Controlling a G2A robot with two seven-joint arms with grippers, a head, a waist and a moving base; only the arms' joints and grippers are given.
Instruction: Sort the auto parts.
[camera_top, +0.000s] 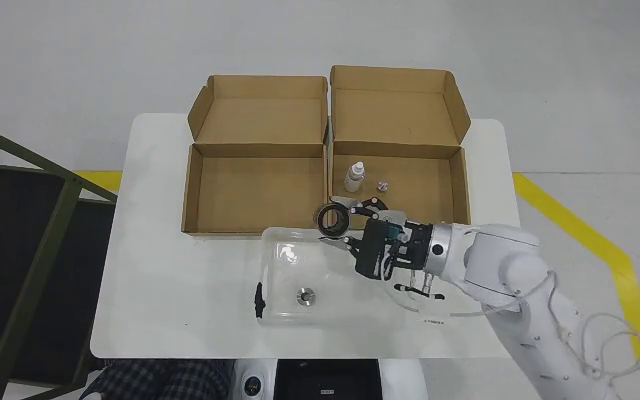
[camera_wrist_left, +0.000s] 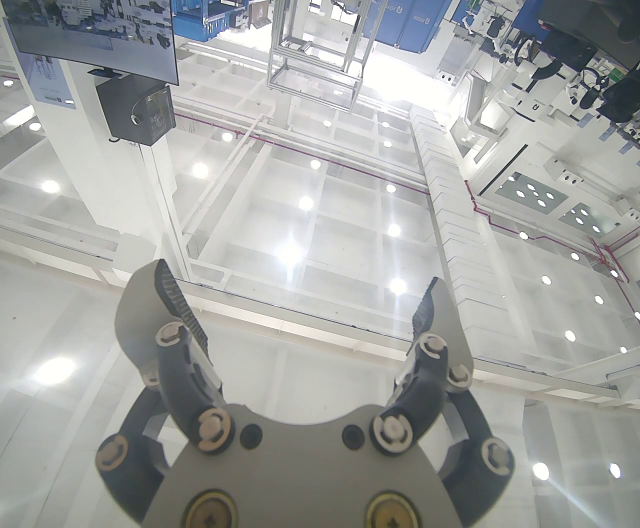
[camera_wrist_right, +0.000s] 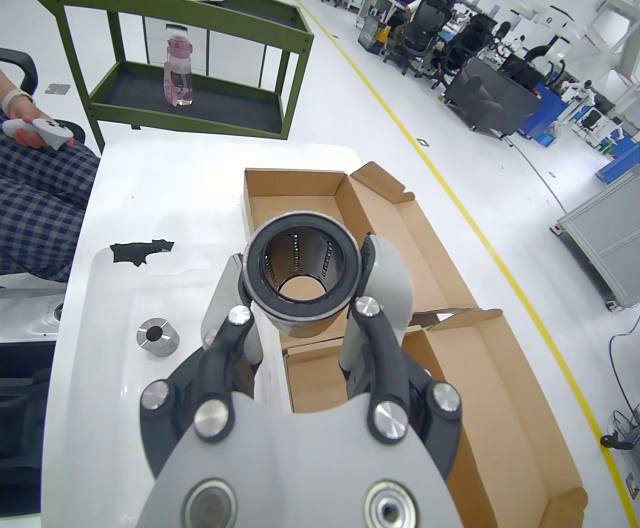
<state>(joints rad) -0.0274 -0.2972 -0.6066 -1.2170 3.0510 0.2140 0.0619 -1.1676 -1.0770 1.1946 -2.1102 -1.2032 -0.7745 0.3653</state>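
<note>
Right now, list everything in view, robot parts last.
linear bearing: 1, black and steel, in the right gripper
cardboard boxes: 2, brown, open, side by side, table's far side
white bottle: 1, white, upright in the right box
small round part: 1, colour unclear, beside that bottle
clear tray: 1, transparent, table's near side
steel bushing: 1, silver, in the tray
tape scrap: 1, black, tray's left rim
table: 1, white
cart: 1, green, on the floor
pink bottle: 1, pink, on cart shelf
right gripper: 1, grey-black, shut on the bearing
left gripper: 1, grey-black, open, facing the ceiling
</note>
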